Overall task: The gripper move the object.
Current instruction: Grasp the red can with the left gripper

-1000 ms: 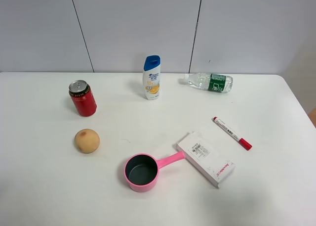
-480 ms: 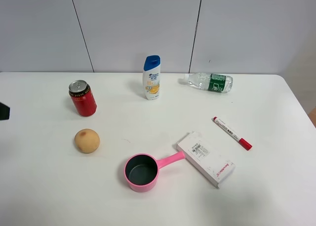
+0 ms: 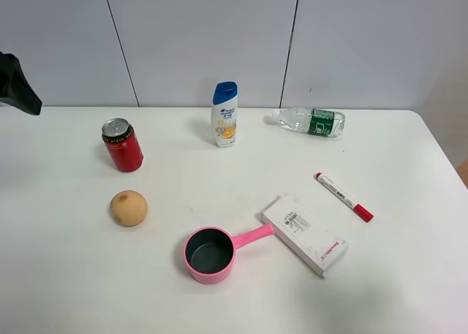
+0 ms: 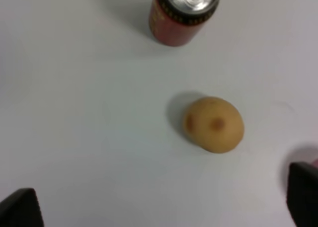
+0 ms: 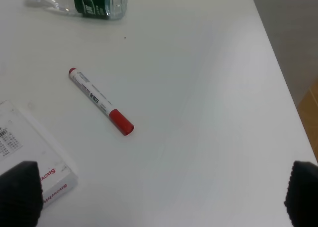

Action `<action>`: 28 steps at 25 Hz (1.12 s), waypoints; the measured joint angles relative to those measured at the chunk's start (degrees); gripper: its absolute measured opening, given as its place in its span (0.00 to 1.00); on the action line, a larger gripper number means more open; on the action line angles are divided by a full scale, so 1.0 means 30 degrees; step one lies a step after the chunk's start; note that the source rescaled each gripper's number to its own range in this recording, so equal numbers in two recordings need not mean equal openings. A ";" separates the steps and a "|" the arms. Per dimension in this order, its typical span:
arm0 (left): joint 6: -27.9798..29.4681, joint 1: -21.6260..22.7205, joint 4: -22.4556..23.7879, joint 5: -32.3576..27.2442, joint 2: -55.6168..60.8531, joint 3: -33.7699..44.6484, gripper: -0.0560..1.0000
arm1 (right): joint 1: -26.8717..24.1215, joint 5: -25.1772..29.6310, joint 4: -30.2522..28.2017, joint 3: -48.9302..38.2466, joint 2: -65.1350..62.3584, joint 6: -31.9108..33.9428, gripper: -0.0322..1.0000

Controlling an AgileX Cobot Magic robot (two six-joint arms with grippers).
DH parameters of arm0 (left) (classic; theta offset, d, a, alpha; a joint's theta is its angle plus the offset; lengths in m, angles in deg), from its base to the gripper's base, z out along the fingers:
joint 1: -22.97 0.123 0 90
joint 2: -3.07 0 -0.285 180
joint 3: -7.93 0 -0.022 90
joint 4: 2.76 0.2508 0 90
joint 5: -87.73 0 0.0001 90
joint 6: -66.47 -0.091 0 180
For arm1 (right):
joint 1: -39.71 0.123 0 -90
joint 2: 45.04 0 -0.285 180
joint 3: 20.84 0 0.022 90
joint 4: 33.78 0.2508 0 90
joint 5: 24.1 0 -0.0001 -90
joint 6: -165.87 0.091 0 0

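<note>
The red soda can with a silver top stands upright at the back left of the white table. It also shows in the left wrist view. My left gripper is open and empty, high above the table, with the can and a round tan fruit ahead of it. A black part of the left arm shows at the far left edge of the high view. My right gripper is open and empty over the table's right side.
The tan fruit lies in front of the can. A shampoo bottle stands at the back, with a water bottle lying beside it. A red marker and a white box lie front right, and a pink pot front middle.
The left arm has entered at the left edge of the high view and risen toward the back left. Nothing on the table has moved.
</note>
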 joint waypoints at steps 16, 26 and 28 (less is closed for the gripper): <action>0.0000 -0.2943 0.0731 0.3629 -0.8028 -0.2151 1.00 | 0.0000 0.0000 0.0000 0.0000 0.0000 0.0000 1.00; 0.0000 -0.3019 0.0710 0.4126 -1.0135 -0.4288 1.00 | 0.0000 0.0000 0.0000 0.0000 0.0000 0.0000 1.00; 0.0000 -0.3034 0.0712 0.3979 -1.0516 -0.4657 1.00 | 0.0000 0.0000 0.0000 0.0000 0.0000 0.0000 1.00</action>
